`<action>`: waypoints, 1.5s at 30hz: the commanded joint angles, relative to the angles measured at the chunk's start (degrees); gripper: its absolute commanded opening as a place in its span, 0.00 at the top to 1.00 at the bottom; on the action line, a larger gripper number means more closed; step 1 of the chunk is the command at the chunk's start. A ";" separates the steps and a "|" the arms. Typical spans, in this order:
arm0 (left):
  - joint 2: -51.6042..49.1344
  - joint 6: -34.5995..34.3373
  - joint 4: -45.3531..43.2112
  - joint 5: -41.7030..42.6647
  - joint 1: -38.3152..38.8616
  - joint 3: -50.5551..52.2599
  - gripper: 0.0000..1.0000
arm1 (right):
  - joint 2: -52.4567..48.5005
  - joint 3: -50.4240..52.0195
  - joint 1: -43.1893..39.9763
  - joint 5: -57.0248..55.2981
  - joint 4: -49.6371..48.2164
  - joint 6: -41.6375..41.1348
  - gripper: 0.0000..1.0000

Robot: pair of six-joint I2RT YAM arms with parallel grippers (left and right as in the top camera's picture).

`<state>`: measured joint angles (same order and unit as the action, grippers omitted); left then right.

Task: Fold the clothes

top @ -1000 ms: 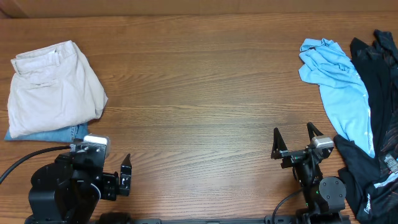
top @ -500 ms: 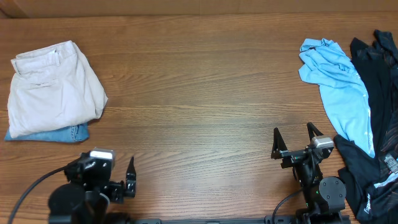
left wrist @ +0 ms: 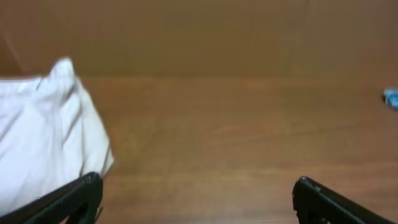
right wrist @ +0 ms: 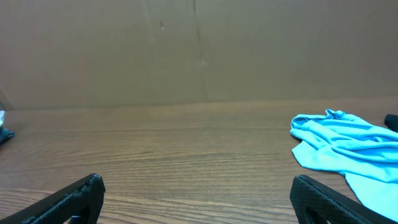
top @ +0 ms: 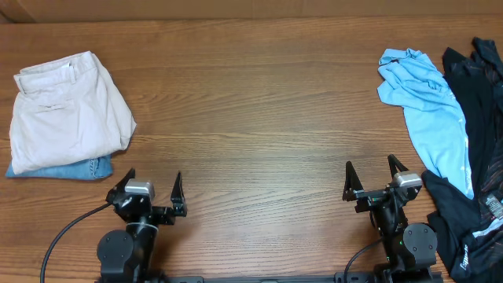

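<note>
**Shorts bundled at far left, grippers idle**

The shorts lie in a folded bundle on jeans at the table's far left. They look light, limp and unslippery, and the stiffer waistband looks the surest place to pinch. The left gripper and right gripper gape wide, empty, well apart from them.

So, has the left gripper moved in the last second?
Yes. The left gripper has come down lower, still pointing up the table, its tips now nearer the level of the folded beige shorts, which stayed put.
</note>
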<state>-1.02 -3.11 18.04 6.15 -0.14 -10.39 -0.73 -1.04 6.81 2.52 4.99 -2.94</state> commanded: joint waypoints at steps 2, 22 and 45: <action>0.83 1.40 -14.51 0.87 -0.22 6.45 0.00 | 0.57 0.59 0.26 -0.52 -0.35 0.15 0.00; 0.81 1.84 -14.36 0.79 -0.24 10.12 0.00 | 0.57 0.59 0.26 -0.52 -0.35 0.15 0.00; 0.76 1.86 -14.36 0.76 -0.24 10.12 0.00 | 0.57 0.59 0.26 -0.52 -0.35 0.15 0.00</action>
<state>-0.73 -2.61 3.62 6.66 -0.14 -0.47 -0.73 -1.04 6.79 2.52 5.02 -2.98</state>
